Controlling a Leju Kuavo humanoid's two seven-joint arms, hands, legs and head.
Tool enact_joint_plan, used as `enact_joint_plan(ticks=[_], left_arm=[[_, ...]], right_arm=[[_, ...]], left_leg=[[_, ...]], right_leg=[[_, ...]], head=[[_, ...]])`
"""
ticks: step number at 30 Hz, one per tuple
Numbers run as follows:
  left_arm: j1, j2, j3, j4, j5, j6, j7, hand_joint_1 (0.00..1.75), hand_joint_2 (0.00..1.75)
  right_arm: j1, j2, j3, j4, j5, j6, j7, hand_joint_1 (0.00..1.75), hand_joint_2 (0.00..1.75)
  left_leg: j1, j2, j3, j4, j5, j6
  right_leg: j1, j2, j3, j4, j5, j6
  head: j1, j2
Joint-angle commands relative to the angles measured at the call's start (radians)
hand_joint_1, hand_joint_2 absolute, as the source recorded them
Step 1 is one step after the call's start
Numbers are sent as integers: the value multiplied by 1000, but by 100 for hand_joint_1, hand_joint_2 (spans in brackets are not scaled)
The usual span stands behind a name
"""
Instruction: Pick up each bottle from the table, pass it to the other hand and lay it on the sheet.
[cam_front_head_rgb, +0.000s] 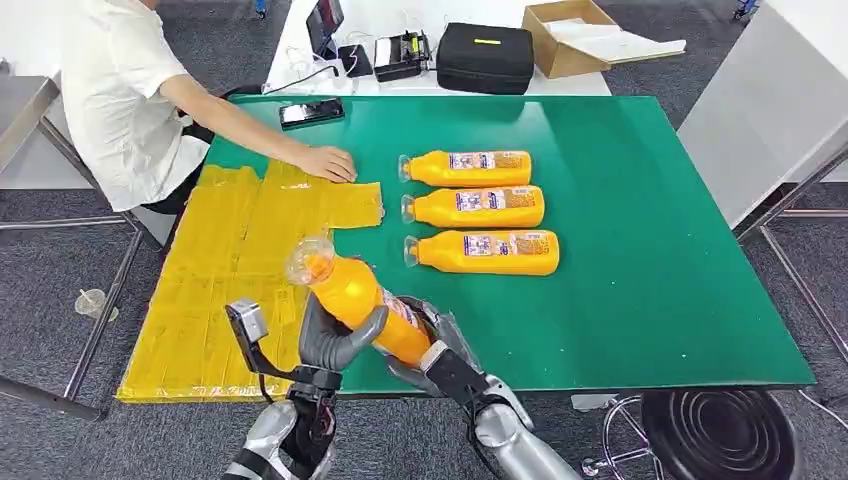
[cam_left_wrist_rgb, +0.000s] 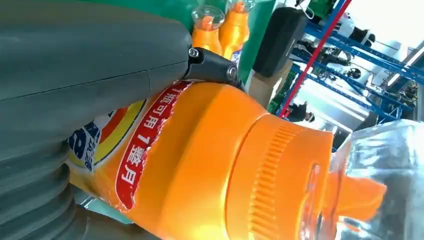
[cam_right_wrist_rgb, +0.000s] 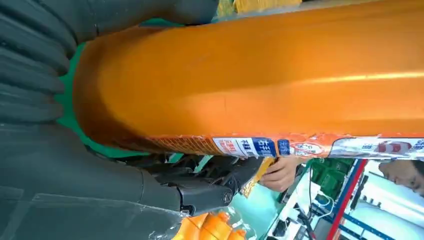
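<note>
- An orange plastic bottle with a clear cap (cam_front_head_rgb: 355, 295) hangs in the air over the near edge of the green bench (cam_front_head_rgb: 650, 290), cap pointing up and toward the yellow sheet (cam_front_head_rgb: 215, 270), caught mid-handover between both of the robot's hands.
- The left hand (cam_front_head_rgb: 335, 340) wraps the bottle's middle from below, thumb and fingers closed on it; the left wrist view shows the thumb lying along the label.
- The right hand (cam_front_head_rgb: 425, 350) is clamped on the bottle's base end, its fingers curled under the body in the right wrist view.
- Judged from this, the pass from right to left is the step in hand. The next move calls for the right hand to let go once the left grip is firm, then a swing over the sheet to lay the bottle flat.
- Three more orange bottles (cam_front_head_rgb: 478, 210) lie in a row farther up the bench, caps toward the sheet, not yet picked.
- A seated person's hand (cam_front_head_rgb: 328, 163) rests on the sheet's far corner.
</note>
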Motion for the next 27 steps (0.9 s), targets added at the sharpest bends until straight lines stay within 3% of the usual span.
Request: enact_joint_plan(ticks=[1, 5, 6, 7, 9, 10, 12, 13, 17, 20, 21, 22, 27], left_arm=[[-51, 5, -18, 67, -40, 26, -11, 175, 175], [-60, 29, -20, 53, -136, 107, -32, 175, 175], [-55, 36, -7, 33, -139, 107, -31, 175, 175], [-50, 50, 4, 9, -160, 121, -32, 175, 175], [-36, 66, 29, -31, -181, 133, -27, 175, 175], [-29, 83, 44, -55, -222, 168, -30, 175, 175], [-23, 103, 58, -74, -292, 220, -37, 175, 175], [-23, 114, 64, -76, -359, 268, -37, 175, 175], [-21, 118, 71, -77, -357, 267, -37, 175, 175], [-46, 151, 34, -28, -673, 481, -24, 175, 175], [-65, 174, 15, 10, -822, 564, 3, 164, 175], [-80, 180, 20, 60, -989, 626, 70, 159, 175], [-80, 173, 49, 76, -1001, 611, 55, 159, 175]], right_arm=[[9, -12, -29, 6, -62, 1, 8, 0, 175], [30, 1, -77, -6, -82, -29, 12, 0, 175], [39, 3, -90, -14, -70, -66, 12, 0, 175], [47, 3, -104, -15, -48, -112, 14, 0, 0], [59, 4, -125, -15, -26, -163, 10, 0, 0], [72, 9, -152, -13, 25, -272, 9, 0, 0], [87, 11, -181, -16, 36, -322, -5, 0, 0], [97, 12, -201, -20, 84, -410, -13, 0, 0], [99, 8, -203, -19, 84, -409, -13, 0, 0], [115, 22, -254, -39, 152, -549, -27, 0, 0], [119, 19, -263, -50, 158, -566, -32, 0, 0], [122, 20, -280, -68, 178, -580, -31, 0, 0], [122, 22, -286, -75, 185, -572, -26, 0, 0]], left_leg=[[1, 0, 5, 0, -2, 0], [0, 0, 2, 0, -1, 0], [1, 1, 8, 1, -4, 0], [0, 0, 3, 0, -1, 0], [0, 1, 3, 0, -2, 0], [0, 1, 2, -1, -1, 0], [0, 2, 4, 0, -2, 0], [0, 2, 4, -1, -2, 0], [0, 2, 3, -1, -1, 0], [0, 2, 2, -1, -1, 0], [1, 4, 8, 1, -4, 0], [0, 1, 4, -1, -1, 0], [1, 2, 7, 0, -3, 0]], right_leg=[[1, -2, 6, 0, -2, -4], [1, -1, 3, -1, -1, -2], [2, -1, 9, 0, -4, -6], [1, -1, 3, 0, -1, -3], [1, 0, 4, 0, -1, -3], [0, 0, 2, 0, -1, -2], [1, 1, 4, 0, -1, -4], [1, 1, 4, -1, -1, -3], [1, 1, 4, -1, -1, -3], [1, 0, 3, 0, -1, -2], [2, 1, 8, 0, -3, -6], [1, -1, 4, -1, -1, -3], [2, 0, 7, 0, -2, -5]], head=[[0, 0], [0, 0], [0, 0], [0, 0], [0, 0], [0, 0], [0, 0], [0, 0], [0, 0], [0, 0], [0, 0], [0, 0], [0, 0]])
